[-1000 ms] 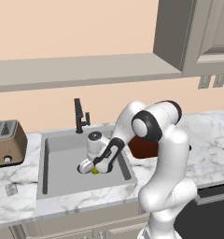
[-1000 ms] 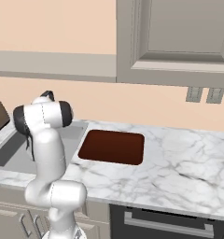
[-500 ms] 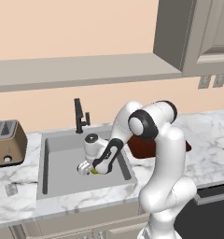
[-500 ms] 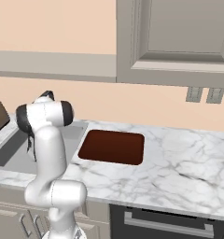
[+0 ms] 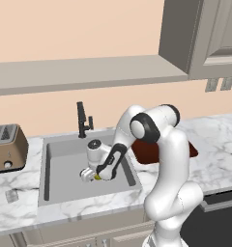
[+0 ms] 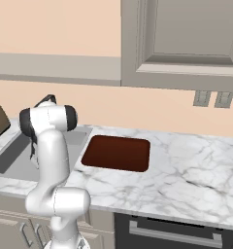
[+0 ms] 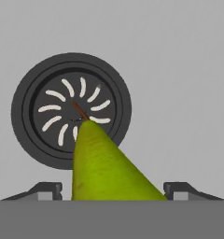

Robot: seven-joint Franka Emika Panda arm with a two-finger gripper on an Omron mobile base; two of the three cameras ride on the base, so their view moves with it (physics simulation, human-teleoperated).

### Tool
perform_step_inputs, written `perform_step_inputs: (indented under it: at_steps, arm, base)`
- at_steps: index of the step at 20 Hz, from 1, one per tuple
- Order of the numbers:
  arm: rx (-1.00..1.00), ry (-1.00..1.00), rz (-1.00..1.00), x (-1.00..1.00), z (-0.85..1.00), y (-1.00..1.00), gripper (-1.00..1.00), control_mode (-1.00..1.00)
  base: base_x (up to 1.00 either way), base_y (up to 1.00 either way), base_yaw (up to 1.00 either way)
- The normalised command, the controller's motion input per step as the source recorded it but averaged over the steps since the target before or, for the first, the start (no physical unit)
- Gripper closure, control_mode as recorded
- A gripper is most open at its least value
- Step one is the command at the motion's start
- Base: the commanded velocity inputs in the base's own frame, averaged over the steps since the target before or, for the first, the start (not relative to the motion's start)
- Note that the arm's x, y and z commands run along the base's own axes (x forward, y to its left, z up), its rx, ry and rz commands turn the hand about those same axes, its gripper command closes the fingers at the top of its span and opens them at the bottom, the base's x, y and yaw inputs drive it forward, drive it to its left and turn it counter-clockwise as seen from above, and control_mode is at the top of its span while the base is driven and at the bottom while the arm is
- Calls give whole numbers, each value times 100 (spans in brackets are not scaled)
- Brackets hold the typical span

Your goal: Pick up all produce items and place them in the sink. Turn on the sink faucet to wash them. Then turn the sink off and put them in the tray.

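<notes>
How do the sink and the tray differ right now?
The sink is a grey basin recessed into the counter; the tray is dark red-brown and lies on the counter with a low rim. The sink is larger than the tray. The sink holds the yellow-green fruit by its drain, with the gripper down at it; the tray holds nothing. Both are rectangular.

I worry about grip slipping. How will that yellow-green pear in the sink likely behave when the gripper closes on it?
The pear tapers toward its stem, so the fingertips beside it could squeeze it out along that slope. Its rounded body, lying on the flat sink floor by the drain, would probably roll if nudged. It looks rigid and light.
</notes>
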Motion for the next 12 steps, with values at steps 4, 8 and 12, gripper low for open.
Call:
perform_step_inputs:
  at_steps: [4,8,12]
  arm:
    - [0,1,0,0,-5,1,100,-100]
    - [0,-8,0,-38,38,-19,100,-100]
    - [0,-9,0,-31,66,-24,100,-100]
  base:
    - [0,0,0]
    - [0,0,0]
    - [0,0,0]
